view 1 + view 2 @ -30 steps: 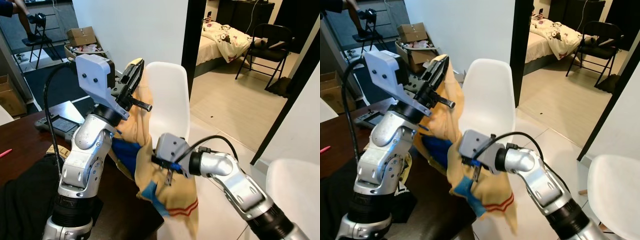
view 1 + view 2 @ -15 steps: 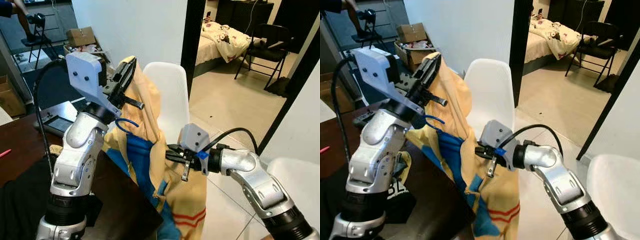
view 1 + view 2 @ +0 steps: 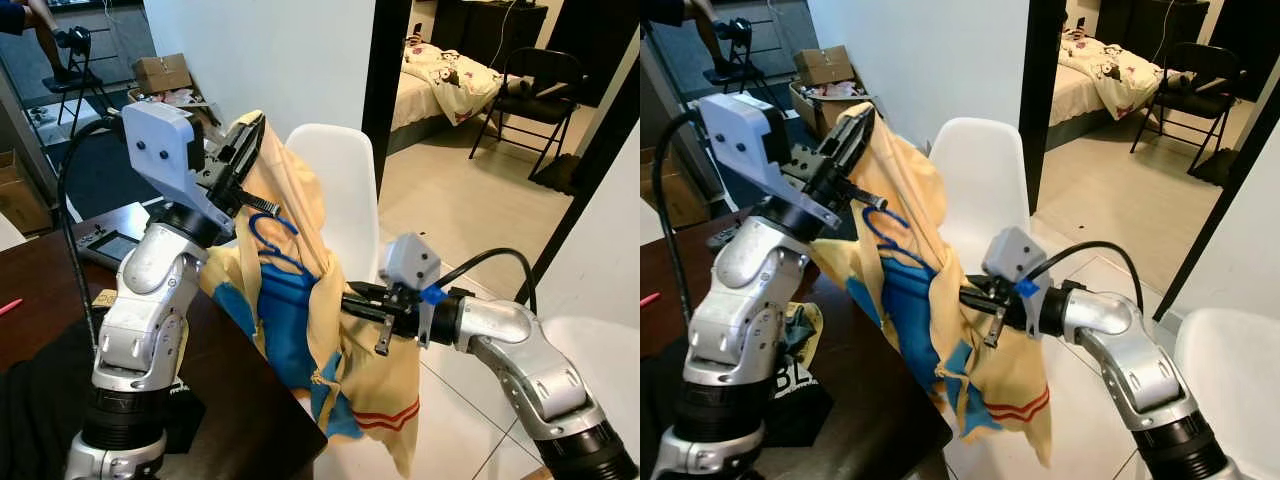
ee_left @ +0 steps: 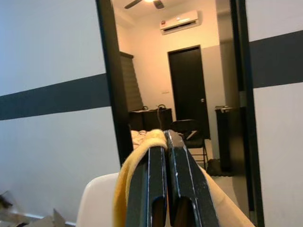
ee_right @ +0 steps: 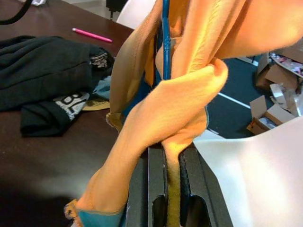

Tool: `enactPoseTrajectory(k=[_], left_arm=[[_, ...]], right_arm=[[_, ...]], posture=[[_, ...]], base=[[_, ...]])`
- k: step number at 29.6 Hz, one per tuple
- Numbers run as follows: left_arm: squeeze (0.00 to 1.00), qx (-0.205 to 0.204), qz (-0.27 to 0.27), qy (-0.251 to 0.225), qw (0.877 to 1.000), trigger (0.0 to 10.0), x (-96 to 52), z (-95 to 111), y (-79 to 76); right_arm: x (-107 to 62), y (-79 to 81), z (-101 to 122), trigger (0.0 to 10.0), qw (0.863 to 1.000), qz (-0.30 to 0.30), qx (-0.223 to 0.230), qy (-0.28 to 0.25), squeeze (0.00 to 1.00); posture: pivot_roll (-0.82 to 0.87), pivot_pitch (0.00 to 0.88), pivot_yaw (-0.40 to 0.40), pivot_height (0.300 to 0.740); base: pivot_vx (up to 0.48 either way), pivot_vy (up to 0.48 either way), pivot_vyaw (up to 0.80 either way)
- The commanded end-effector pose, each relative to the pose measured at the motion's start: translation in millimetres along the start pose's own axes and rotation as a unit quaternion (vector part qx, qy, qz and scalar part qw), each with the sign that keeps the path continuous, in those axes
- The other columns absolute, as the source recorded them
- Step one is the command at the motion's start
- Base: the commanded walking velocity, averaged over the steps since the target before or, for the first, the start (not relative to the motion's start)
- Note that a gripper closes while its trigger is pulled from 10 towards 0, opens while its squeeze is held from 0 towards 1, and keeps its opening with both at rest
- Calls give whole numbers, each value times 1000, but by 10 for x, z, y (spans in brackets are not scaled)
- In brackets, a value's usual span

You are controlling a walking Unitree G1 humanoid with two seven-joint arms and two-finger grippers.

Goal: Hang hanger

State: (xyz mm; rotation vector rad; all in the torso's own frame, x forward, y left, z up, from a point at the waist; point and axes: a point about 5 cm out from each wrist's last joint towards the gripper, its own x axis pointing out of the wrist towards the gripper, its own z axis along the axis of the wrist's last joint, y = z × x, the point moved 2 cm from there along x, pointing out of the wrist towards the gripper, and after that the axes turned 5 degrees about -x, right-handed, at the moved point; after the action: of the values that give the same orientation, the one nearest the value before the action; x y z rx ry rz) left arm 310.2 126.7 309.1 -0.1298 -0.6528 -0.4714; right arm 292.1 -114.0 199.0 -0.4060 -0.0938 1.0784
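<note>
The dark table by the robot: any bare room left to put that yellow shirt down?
Some. The dark table is bare between the black clothing and its near corner, under the yellow shirt held by the left gripper and right gripper. Black clothing and a tablet crowd the rest.

The head views are evenly and brightly lit by indoor electric light, and sharp detail is kept throughout. Soft shadows are cast. A warm orange cast is seen in both wrist views, where near objects are blurred.
</note>
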Motion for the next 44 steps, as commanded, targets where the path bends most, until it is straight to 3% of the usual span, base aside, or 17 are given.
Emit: enactPoseTrajectory(k=[1,2,3,4,13,22,25,26,29,30,35,37,38,40,42,43,44], left_arm=[[0,1,-5,11,1000,0,-20,-11,25],[0,-8,-21,22,1000,0,-29,-37,-2],[976,-11,-40,40,998,10000,-50,-70,-17],[1000,-17,-59,57,996,10000,-72,-99,-33],[1000,-34,-105,78,991,10000,-142,-28,18],[1000,-10,-171,88,981,10000,-241,437,334],[1000,-4,-211,103,972,10000,-302,600,395],[1000,10,-264,140,954,10000,-406,698,420],[1000,26,-299,164,940,10000,-461,751,444],[0,39,-321,183,929,10000,-493,746,440],[0,59,-375,233,896,10000,-584,713,412],[0,71,-408,265,871,10000,-622,670,394],[0,71,-408,265,871,10000,-622,670,394],[0,79,-434,291,849,10000,-644,613,379],[0,79,-434,291,849,10000,-644,613,379],[0,94,-441,310,837,10000,-654,547,393],[0,94,-441,310,837,10000,-654,547,393]], right_arm=[[-16,4,99,0,1000,1,-2,-26,0],[-21,-1,92,0,1000,0,-1,-25,0],[-24,-6,83,0,1000,-1,1,-24,0],[-25,-9,77,0,1000,-2,2,-24,0],[-22,-7,89,0,1000,-3,7,-27,0],[-119,-35,201,0,997,9,31,-65,0],[-193,-38,234,0,996,21,42,-78,0],[-298,-6,272,0,993,51,58,-94,0],[-367,30,304,0,990,78,66,-101,0],[-378,54,327,0,988,91,66,-103,0],[-384,93,377,0,985,113,66,-110,0],[-372,123,419,0,983,127,62,-113,0],[-372,123,419,0,983,127,62,-113,0],[-362,164,457,0,981,143,61,-116,0],[-362,164,457,0,981,143,61,-116,0],[-350,189,473,0,980,151,61,-117,0],[-350,189,473,0,980,151,61,-117,0]], posture=[[65,0,22,740],[65,0,22,740],[65,0,21,740],[65,0,21,740],[65,0,21,740],[72,0,22,740],[73,0,24,740],[75,0,26,740],[75,0,26,740],[73,0,31,740],[74,0,26,740],[74,0,27,740],[74,0,27,740],[73,0,26,740],[73,0,26,740],[73,0,27,740],[73,0,27,740]], base=[[0,0,0],[0,0,0],[0,0,0],[0,0,0],[0,0,0],[0,0,0],[0,0,0],[0,0,0],[0,0,0],[0,0,0],[0,0,0],[0,0,0],[0,0,0],[0,0,0],[0,0,0],[0,0,0],[0,0,0]])
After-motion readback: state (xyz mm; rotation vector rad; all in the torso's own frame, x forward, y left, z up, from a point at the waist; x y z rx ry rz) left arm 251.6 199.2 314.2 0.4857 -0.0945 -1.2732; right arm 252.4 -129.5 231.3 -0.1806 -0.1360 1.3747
